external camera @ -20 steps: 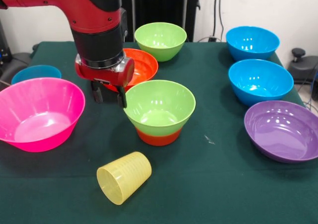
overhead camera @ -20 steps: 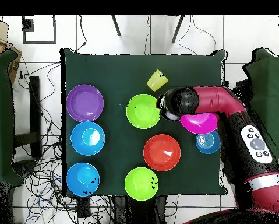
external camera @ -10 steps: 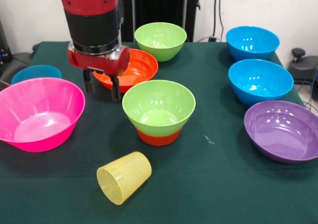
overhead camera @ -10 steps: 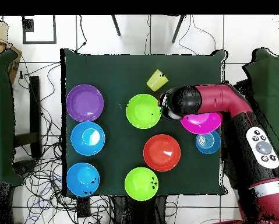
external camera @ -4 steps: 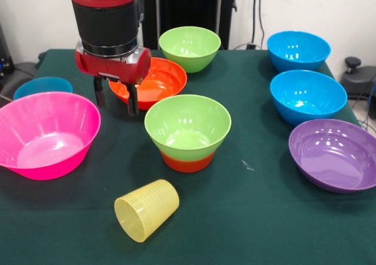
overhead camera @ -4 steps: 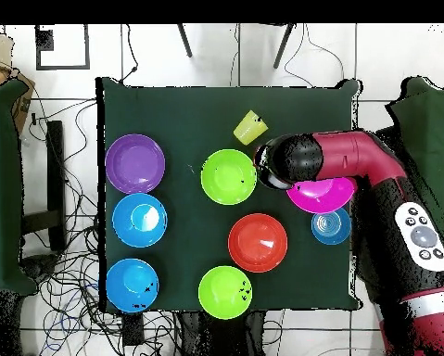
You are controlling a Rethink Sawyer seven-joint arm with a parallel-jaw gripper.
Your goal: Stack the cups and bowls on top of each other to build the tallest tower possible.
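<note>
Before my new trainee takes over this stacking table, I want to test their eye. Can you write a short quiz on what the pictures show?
1. True or false: the yellow cup stands upright.
2. What does the green bowl in the middle sit on? A) the bare cloth B) a small orange bowl C) the purple bowl
3. How many blue bowls are on the table, counting the one half hidden behind the pink bowl?

Key
1. False: it lies on its side, mouth toward the front camera.
2. B
3. Three

The pincer hangs empty between the pink bowl and the green one.
</note>
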